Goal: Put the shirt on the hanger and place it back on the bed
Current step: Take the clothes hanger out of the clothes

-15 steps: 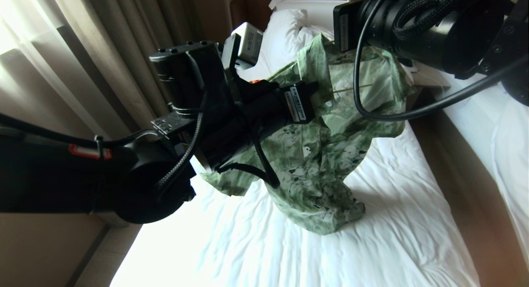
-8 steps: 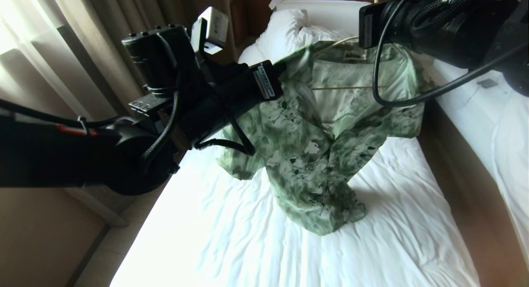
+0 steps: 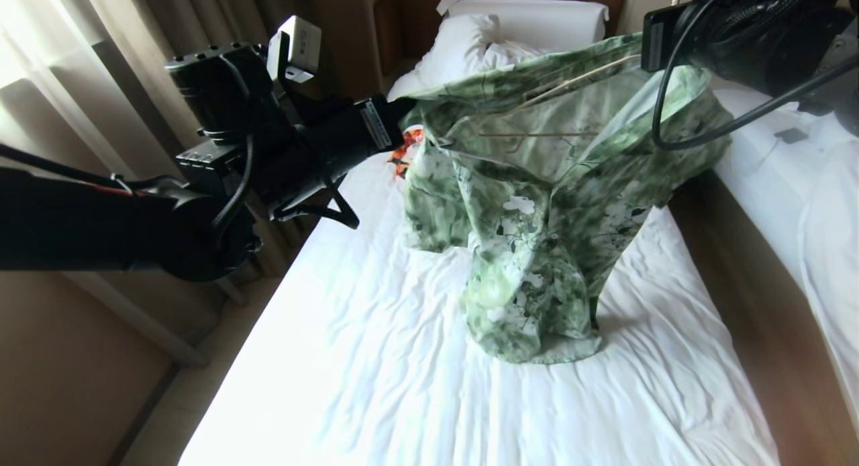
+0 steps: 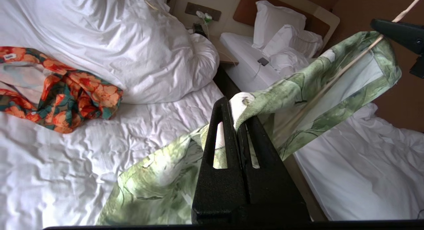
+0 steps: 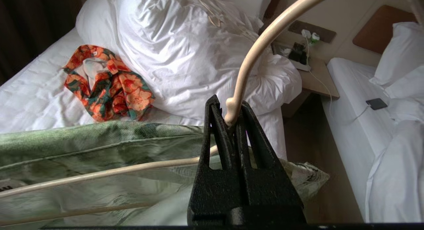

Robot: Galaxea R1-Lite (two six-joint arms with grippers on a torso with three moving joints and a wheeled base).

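The hanger is gripped at the base of its hook by the right pincer. A fold of the shirt is pinched by the left pincer. The shirt is held above the bed, its hem touching the sheet, near the headboard end.

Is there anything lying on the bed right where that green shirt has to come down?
Nothing visible under the shirt: bare bed sheet, hem already touching it. An orange patterned garment lies up by the duvet, off to the side.
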